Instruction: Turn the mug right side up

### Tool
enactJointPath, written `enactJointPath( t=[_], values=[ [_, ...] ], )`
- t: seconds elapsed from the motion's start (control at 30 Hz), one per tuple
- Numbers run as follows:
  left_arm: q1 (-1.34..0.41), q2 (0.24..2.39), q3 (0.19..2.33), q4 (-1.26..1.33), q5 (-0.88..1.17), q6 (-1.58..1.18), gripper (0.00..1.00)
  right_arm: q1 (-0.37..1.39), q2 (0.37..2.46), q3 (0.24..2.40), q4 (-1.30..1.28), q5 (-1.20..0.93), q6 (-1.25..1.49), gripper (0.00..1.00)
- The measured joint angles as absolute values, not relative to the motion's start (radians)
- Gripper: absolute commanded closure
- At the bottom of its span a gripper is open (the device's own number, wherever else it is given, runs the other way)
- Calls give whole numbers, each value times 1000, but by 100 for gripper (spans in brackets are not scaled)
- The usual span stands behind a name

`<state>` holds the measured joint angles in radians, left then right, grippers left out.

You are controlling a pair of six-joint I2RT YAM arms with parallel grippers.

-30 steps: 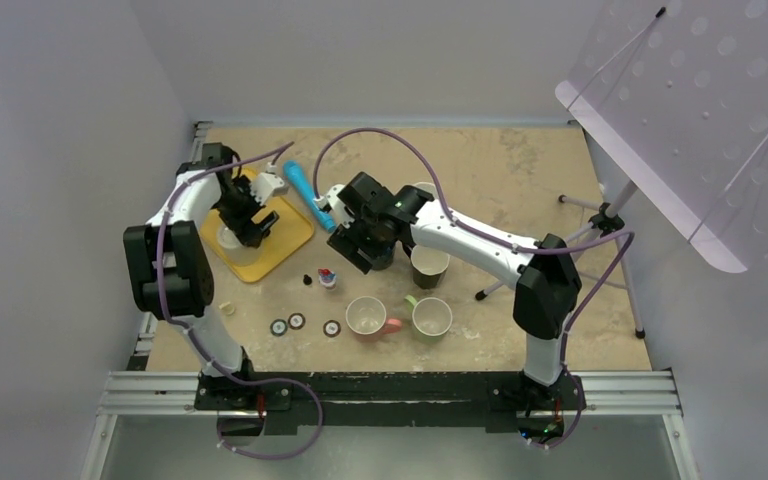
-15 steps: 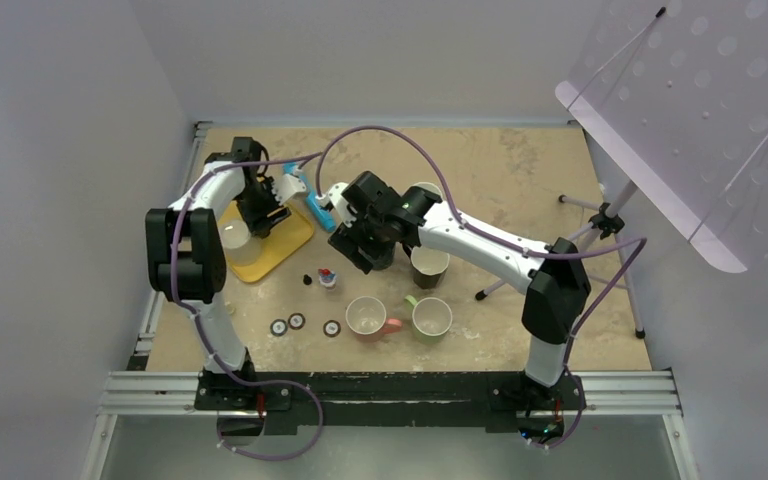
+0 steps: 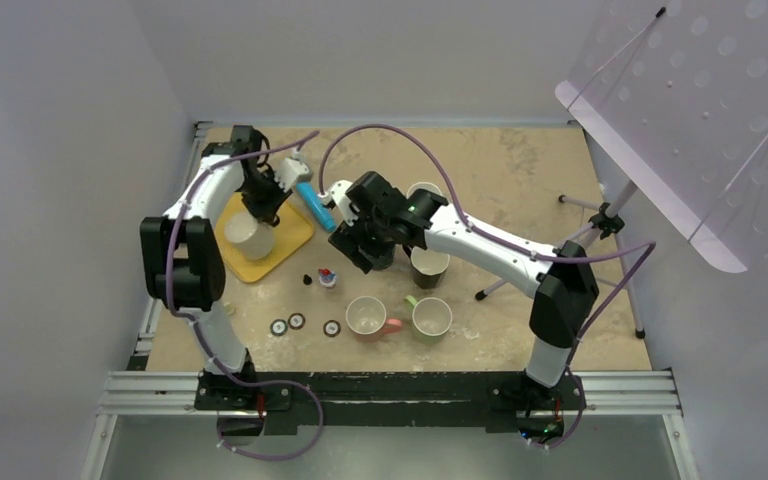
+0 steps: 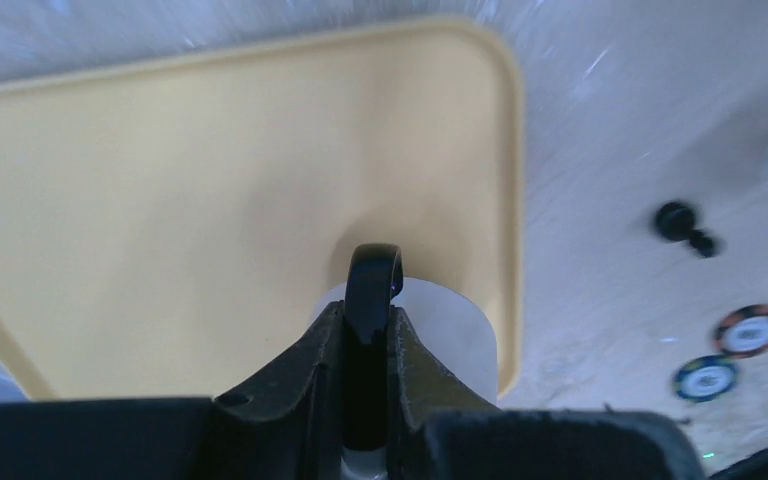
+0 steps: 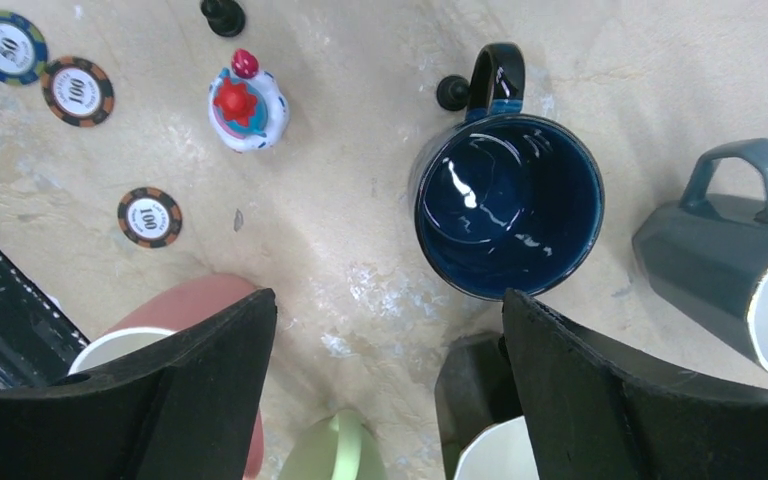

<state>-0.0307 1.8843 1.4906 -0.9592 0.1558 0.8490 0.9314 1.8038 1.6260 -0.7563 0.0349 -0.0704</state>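
Left gripper [image 4: 366,325] is clamped on the black handle [image 4: 373,275] of the white mug [image 4: 452,335], above the yellow tray [image 4: 160,200]. Right gripper [image 5: 385,300] has its jaws wide apart, with the blue mug [image 5: 505,205] just right of centre in its wrist view.

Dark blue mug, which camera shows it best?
The right wrist view: the dark blue mug sits upright in full view, inside and handle clear. In the top view the right gripper largely hides it; the left wrist view misses it.
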Motion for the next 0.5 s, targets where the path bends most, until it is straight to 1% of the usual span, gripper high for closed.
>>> enactJointPath(
  t=[0.1,0.17,0.27,0.37,0.43,0.5],
  values=[
    [-31,1792,1592,-1026,294,739,100,931,1740,1580,-699,30,-65,5],
    [-30,1696,1668,-1039,405,656,100,931,1654,1525,-620,1,-52,2],
    [-31,1533,1741,-1022,571,516,100,931,1500,1416,-432,-87,-13,2],
    [-33,1382,1773,-1003,724,375,100,931,1351,1291,-165,-208,69,2],
    [-36,1308,1776,-999,813,299,100,931,1312,1254,-24,-268,124,5],
    [-36,1265,1769,-988,884,239,100,931,1323,1251,107,-331,183,10]
  ],
)
